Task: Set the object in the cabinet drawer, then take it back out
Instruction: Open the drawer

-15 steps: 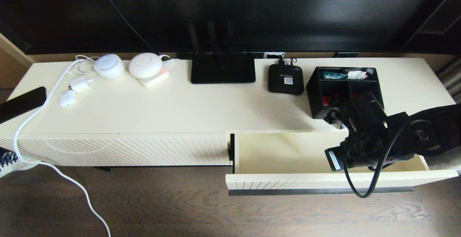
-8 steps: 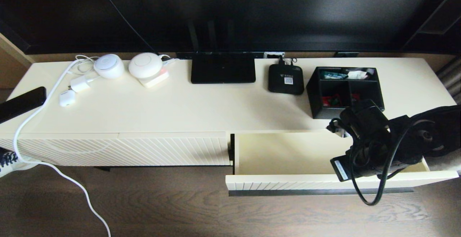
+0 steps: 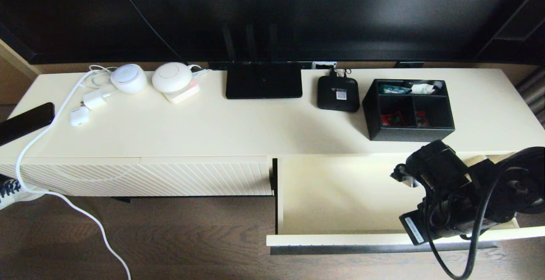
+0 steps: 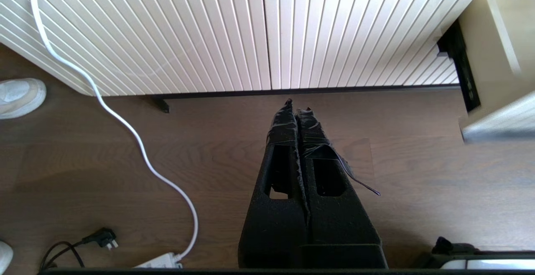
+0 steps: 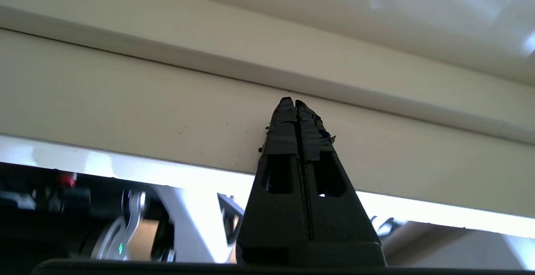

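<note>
The black organizer box (image 3: 408,110) stands on the cabinet top at the back right, red and white packets in its three compartments. Just in front of it the cabinet drawer (image 3: 340,195) is pulled far out, its cream inside bare, its dark handle bar (image 3: 383,249) along the front. My right arm (image 3: 447,199) reaches down into the drawer's right end. My right gripper (image 5: 292,101) is shut with nothing in it, its tips at the drawer's inner front wall (image 5: 125,99). My left gripper (image 4: 296,105) is shut and empty, hanging over the floor in front of the closed ribbed front (image 4: 209,36).
On the cabinet top are a flat black router (image 3: 263,80), a small black set-top box (image 3: 337,93), two white round devices (image 3: 128,78), chargers and a black phone (image 3: 25,122). A white cable (image 3: 42,131) runs down to the wooden floor. A dark TV (image 3: 272,16) stands behind.
The drawer has slid further out toward me with my right arm in it. The arm has drawn back from in front of the organizer box, which now shows fully.
</note>
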